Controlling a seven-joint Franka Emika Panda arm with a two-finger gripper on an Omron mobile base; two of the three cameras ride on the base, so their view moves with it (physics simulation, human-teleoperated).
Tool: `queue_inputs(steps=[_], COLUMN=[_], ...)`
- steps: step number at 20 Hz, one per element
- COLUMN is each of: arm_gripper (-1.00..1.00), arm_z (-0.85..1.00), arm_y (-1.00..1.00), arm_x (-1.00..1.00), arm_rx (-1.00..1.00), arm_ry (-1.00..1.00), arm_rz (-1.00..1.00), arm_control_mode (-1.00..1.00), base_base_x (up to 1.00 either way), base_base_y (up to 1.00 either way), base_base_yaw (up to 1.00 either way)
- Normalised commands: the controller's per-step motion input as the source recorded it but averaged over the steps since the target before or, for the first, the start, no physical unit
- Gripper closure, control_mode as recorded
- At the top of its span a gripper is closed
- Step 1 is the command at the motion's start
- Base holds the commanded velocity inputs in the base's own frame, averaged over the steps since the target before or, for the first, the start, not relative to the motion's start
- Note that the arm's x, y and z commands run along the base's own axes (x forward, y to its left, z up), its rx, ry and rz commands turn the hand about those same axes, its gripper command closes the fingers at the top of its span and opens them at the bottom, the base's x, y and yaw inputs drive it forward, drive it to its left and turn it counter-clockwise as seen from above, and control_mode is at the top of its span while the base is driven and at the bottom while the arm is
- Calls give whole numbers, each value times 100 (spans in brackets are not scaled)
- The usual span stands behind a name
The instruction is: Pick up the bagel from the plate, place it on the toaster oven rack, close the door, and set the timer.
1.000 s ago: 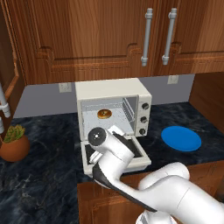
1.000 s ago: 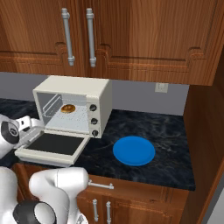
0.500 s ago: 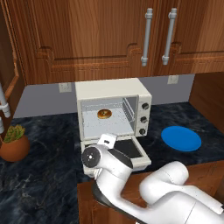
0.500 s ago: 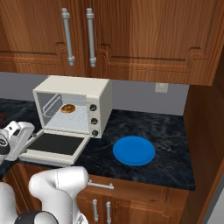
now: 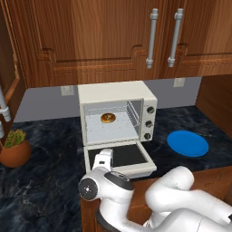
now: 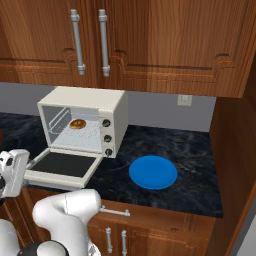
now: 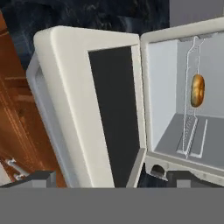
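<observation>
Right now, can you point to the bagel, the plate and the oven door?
bagel (image 5: 108,118), left base view, on its top crust.
plate (image 6: 153,172), right base view, on the middle of the bare blue disc.
door (image 7: 114,113), hand view, on the dark glass panel.

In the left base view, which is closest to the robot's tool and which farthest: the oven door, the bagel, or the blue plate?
From the tool, nearest first:
1. The door, lying open right beside it.
2. The bagel, on the rack inside the oven, behind the door.
3. The plate, far off to the right on the counter.
</observation>
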Motion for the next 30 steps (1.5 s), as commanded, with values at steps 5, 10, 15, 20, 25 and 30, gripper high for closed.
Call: queue_inputs(steps=[5,10,15,20,25,30], arm_gripper=[-100,-100,-100,-100,-100,-100], arm_z=[-37,-41,-36,-20,-16,-32], arm_y=[11,17,23,31,35,31], arm_x=[0,1,7,23,32,28], arm_rx=[-5,0,0,-1,-3,-2], arm_ry=[-11,-14,-18,-22,-22,-12], arm_rz=[4,1,0,0,0,0], arm_control_mode=[-100,-100,-100,-100,-100,-100], base_base_x=[0,0,0,0,0,0], base_base_y=[0,0,0,0,0,0], base_base_yaw=[0,0,0,0,0,0])
